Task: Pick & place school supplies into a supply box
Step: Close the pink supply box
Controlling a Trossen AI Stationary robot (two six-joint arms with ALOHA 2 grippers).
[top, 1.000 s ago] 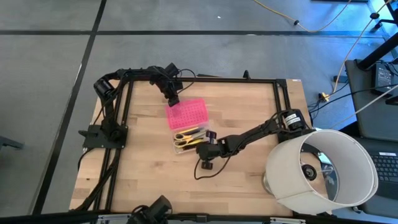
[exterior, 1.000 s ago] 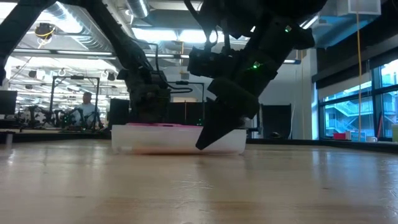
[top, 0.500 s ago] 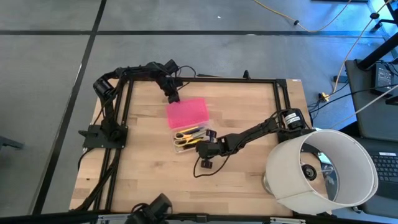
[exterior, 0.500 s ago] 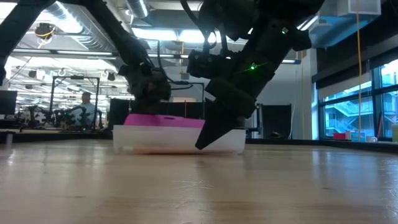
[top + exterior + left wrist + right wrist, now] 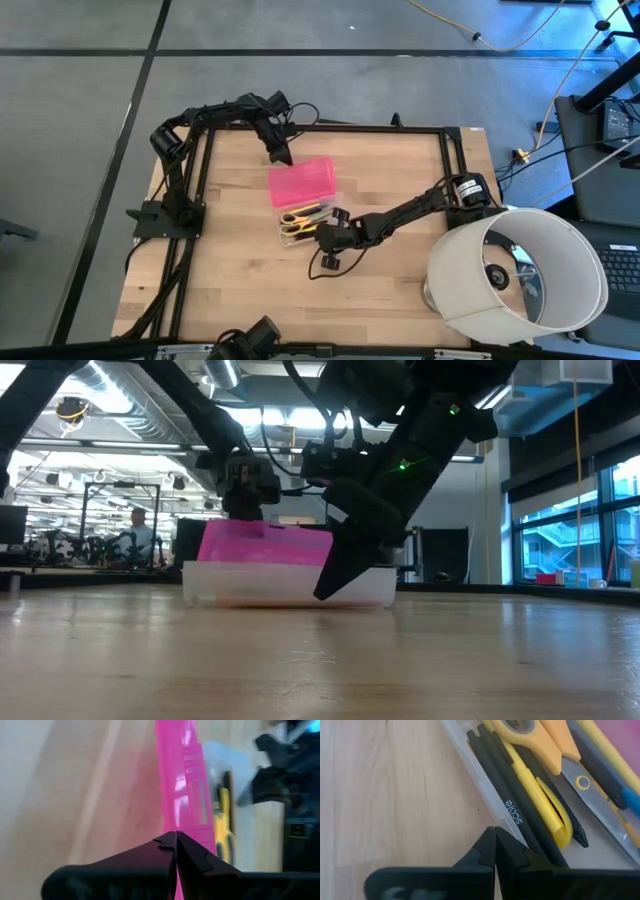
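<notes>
- Standing at the far right of the table [image 5: 400,260], well away from both grippers, a white lampshade [image 5: 520,275] lies on its side.
- Box [image 5: 305,222]: clear tray flat on the wood, between the two grippers; the low view shows its long wall resting on the table.
- Lid [image 5: 301,182]: pink, raised off the tray at a tilt along its hinge side, its far edge at the left gripper.
- Left gripper [image 5: 280,155]: at the lid's far edge, fingers closed together on that edge; the left wrist view shows the pink lid running edge-on straight out from the pinched fingertips [image 5: 172,842].
- Right gripper [image 5: 322,235]: at the tray's near right corner, tips down at the table just beside the tray wall; fingers [image 5: 490,845] pressed together, holding nothing.
- Scissors [image 5: 540,740]: yellow-handled, inside the tray, just ahead of the right gripper.
- Pens [image 5: 520,805]: black and yellow, lying lengthwise in the tray beside the scissors, nearest the right gripper's tips.
</notes>
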